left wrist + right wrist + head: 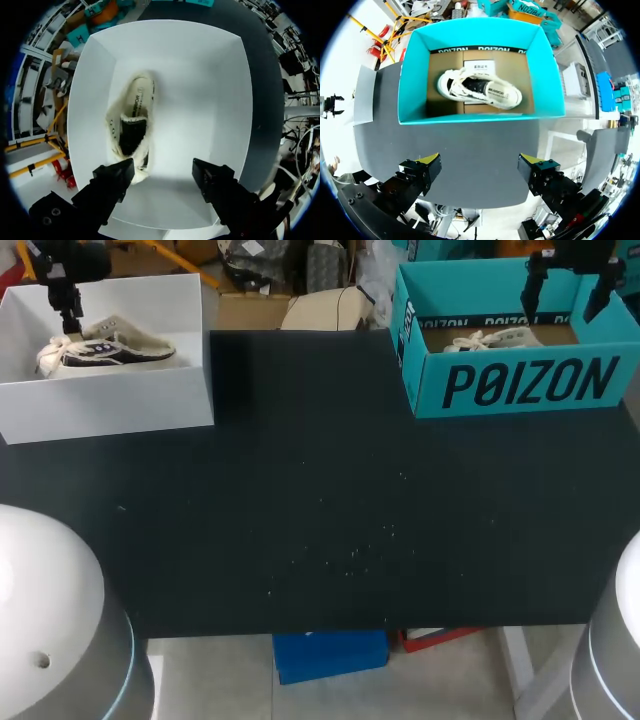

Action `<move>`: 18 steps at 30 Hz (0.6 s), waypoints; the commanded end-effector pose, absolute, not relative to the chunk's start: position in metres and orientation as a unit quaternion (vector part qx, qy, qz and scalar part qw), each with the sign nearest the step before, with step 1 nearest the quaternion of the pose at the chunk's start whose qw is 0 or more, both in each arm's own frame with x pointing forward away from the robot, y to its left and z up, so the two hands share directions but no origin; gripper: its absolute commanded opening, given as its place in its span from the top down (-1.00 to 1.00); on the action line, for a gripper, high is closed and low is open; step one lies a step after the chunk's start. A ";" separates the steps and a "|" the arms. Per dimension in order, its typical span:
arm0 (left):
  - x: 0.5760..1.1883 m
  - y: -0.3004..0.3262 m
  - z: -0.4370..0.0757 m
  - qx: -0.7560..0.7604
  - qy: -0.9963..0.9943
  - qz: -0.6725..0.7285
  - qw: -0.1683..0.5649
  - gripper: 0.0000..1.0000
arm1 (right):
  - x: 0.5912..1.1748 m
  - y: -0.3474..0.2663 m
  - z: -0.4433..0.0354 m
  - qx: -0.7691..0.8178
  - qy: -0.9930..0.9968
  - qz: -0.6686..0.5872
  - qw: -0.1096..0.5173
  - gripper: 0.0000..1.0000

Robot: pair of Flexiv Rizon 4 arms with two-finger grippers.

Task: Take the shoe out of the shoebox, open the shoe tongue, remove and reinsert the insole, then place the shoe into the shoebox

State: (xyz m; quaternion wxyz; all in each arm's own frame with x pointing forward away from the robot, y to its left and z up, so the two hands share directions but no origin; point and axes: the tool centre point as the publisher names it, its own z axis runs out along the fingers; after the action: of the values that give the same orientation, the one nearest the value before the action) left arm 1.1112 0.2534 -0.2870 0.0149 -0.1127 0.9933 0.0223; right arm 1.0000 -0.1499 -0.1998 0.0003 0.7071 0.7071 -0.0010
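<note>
The black bench (320, 500) carries two shoeboxes, well apart. A white shoebox (110, 400) sits at its ten o'clock corner and a teal shoebox (520, 385) at its two o'clock corner, both without lids.

My left hand (68, 302) hangs over the white shoebox, towards its nine o'clock side. Seen from the left wrist, this hand (162, 180) is spread wide with nothing gripped. The cream shoe with dark panels (132, 125) rests on the floor of the white shoebox (215, 100), sole down, its dark opening facing up at me. One end of it lies under one of my fingers (114, 182), and I cannot tell whether that finger touches it. The other finger stands over bare white floor, apart from the shoe. From the head view the same shoe (105, 348) lies lengthwise, nine to three o'clock, in the box's far half.

My right hand (565, 290) hovers above the bench, just short of the teal shoebox's near wall. From the right wrist, that hand (480, 172) is also wide open and holds nothing. The teal shoebox (415, 75) lies ahead of it past a strip of bench (480, 145). A cream shoe with loose laces (480, 89) lies on its brown cardboard floor, over a white label (479, 66).
</note>
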 end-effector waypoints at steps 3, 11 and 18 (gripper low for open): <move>1.134 0.255 -0.322 -0.100 0.995 0.015 -0.002 -0.35 | 1.000 -0.150 -0.200 0.707 0.707 -0.001 0.000 -1.00; 1.137 0.251 -0.350 -0.067 0.997 0.022 -0.007 -0.29 | 1.000 -0.150 -0.200 0.707 0.707 -0.001 0.000 -1.00; 1.138 0.246 -0.370 -0.050 0.998 0.028 -0.014 -0.21 | 1.000 -0.150 -0.200 0.707 0.707 -0.001 0.000 -1.00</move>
State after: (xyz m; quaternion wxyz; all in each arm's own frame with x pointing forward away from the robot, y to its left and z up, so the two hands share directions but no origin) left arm 1.1321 0.2483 -0.3593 -0.0105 -0.0506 0.9983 0.0260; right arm 1.0000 -0.1498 -0.1998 0.0003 0.7071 0.7071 -0.0010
